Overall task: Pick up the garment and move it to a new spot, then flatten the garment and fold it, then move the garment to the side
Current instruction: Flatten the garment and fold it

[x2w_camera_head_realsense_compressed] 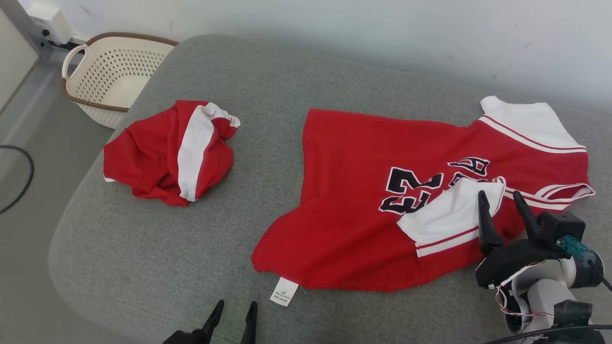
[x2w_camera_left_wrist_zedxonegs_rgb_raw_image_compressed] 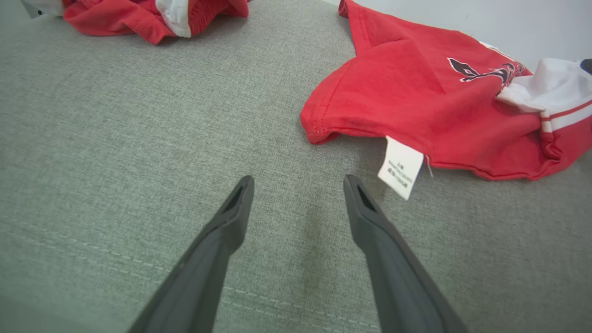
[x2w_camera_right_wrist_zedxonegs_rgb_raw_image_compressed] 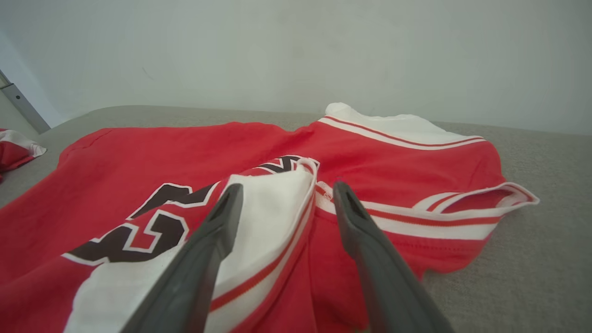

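Jersey (x2w_camera_head_realsense_compressed: 363,200), red with white sleeves, lay face up on the grey cushion (x2w_camera_head_realsense_compressed: 158,267) toward 3 o'clock. Its long axis ran 9 to 3, hem at 9 and neck opening at 3. One white sleeve (x2w_camera_head_realsense_compressed: 449,215) was folded inward over part of the dark number.

The head view took in a crumpled red-and-white garment (x2w_camera_head_realsense_compressed: 172,153) at 9 o'clock and a cream basket (x2w_camera_head_realsense_compressed: 110,71) on the floor at 11. The left wrist view gave the white care label (x2w_camera_left_wrist_zedxonegs_rgb_raw_image_compressed: 400,167) hanging from the hem corner, its print too small to read. The right wrist view showed the neck trim (x2w_camera_right_wrist_zedxonegs_rgb_raw_image_compressed: 476,199) standing up in a loop.

Left gripper (x2w_camera_head_realsense_compressed: 236,306) hovered at 6 o'clock with jaws spread and nothing between them, just short of the label. Right gripper (x2w_camera_head_realsense_compressed: 499,196) stood with fingers wide apart and empty over the folded sleeve.

Bare cushion lay between the two garments. The wall (x2w_camera_head_realsense_compressed: 382,38) closed off 12 o'clock, and the far sleeve lay near it.
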### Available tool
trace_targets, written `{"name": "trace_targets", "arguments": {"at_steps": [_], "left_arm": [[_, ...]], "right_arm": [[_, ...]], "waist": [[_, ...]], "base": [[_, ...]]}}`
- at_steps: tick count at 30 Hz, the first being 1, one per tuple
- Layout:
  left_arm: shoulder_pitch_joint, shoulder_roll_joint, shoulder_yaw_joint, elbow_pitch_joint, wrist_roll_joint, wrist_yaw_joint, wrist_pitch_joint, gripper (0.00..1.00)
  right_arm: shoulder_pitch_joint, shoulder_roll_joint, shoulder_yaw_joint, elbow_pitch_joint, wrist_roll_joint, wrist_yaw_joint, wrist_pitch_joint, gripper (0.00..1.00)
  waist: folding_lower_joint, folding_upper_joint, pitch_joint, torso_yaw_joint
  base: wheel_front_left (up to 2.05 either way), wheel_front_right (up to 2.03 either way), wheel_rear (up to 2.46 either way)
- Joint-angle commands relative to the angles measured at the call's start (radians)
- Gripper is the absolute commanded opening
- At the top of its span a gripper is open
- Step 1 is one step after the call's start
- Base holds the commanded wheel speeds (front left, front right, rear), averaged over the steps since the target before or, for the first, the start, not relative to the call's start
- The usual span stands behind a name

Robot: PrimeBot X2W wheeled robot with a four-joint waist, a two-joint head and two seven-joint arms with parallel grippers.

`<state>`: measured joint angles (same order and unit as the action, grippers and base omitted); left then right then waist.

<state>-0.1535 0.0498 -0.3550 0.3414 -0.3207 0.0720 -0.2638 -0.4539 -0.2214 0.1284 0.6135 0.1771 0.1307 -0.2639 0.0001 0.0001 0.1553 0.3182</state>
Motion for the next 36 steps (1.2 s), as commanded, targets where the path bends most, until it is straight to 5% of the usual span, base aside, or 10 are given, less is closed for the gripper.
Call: {"name": "trace_targets", "arguments": {"at_steps": [1, 8, 9, 10, 13, 23, 24, 25, 26, 36], "left_arm": [[-0.014, 0.001, 0.000, -0.005, -0.002, 0.003, -0.001, 1.00], [-0.017, 0.001, -0.003, -0.010, 0.000, 0.006, -0.001, 1.00], [-0.019, 0.001, -0.002, -0.012, 0.001, 0.007, -0.001, 1.00], [-0.022, 0.001, 0.000, -0.017, 0.006, 0.007, -0.001, 1.00], [-0.019, 0.001, 0.004, -0.021, 0.009, 0.008, -0.001, 1.00], [-0.009, 0.002, 0.021, -0.009, 0.018, -0.005, -0.001, 1.00], [-0.006, 0.002, 0.023, -0.007, 0.021, -0.007, -0.001, 1.00], [-0.003, 0.001, 0.024, -0.005, 0.023, -0.006, -0.001, 1.00], [0.001, 0.002, 0.029, -0.002, 0.025, -0.006, -0.001, 1.00], [0.020, 0.002, 0.038, 0.005, 0.020, -0.014, -0.001, 1.00]], "right_arm": [[-0.004, 0.008, -0.005, 0.010, -0.005, 0.000, -0.001, 1.00], [0.006, 0.020, -0.010, 0.044, 0.004, 0.000, -0.001, 0.97], [0.007, 0.020, -0.011, 0.048, 0.007, 0.000, -0.001, 0.73], [0.003, 0.020, -0.010, 0.051, 0.010, 0.000, -0.001, 0.29], [0.003, 0.020, -0.008, 0.045, 0.012, 0.000, -0.001, 0.00], [0.080, 0.049, -0.031, -0.009, 0.053, 0.000, -0.001, 0.00], [0.094, 0.054, -0.036, -0.010, 0.055, 0.000, -0.001, 0.16], [0.108, 0.056, -0.047, -0.011, 0.057, 0.000, -0.001, 0.68], [0.120, 0.061, -0.055, -0.010, 0.055, 0.000, -0.001, 1.00], [0.188, 0.079, -0.099, -0.085, 0.015, 0.000, -0.001, 1.00]], "waist": [[-0.0001, -0.0001, 0.007, 0.002], [-0.0001, -0.0001, 0.019, -0.002], [-0.0001, -0.0001, 0.021, -0.002], [-0.0001, -0.0001, 0.023, -0.005], [-0.0001, -0.0001, 0.024, -0.012], [-0.0001, -0.0001, -0.028, -0.113], [-0.0001, -0.0001, -0.037, -0.125], [-0.0001, -0.0001, -0.045, -0.136], [-0.0001, -0.0001, -0.052, -0.149], [-0.0001, -0.0001, -0.073, -0.220]], "base": [[0.00, 0.00, 0.00], [0.00, 0.00, 0.00], [0.00, 0.00, 0.00], [0.00, 0.00, 0.00], [0.00, 0.00, 0.00], [0.00, 0.00, 0.00], [0.00, 0.00, 0.00], [0.00, 0.00, 0.00], [0.00, 0.00, 0.00], [0.00, 0.00, 0.00]]}}
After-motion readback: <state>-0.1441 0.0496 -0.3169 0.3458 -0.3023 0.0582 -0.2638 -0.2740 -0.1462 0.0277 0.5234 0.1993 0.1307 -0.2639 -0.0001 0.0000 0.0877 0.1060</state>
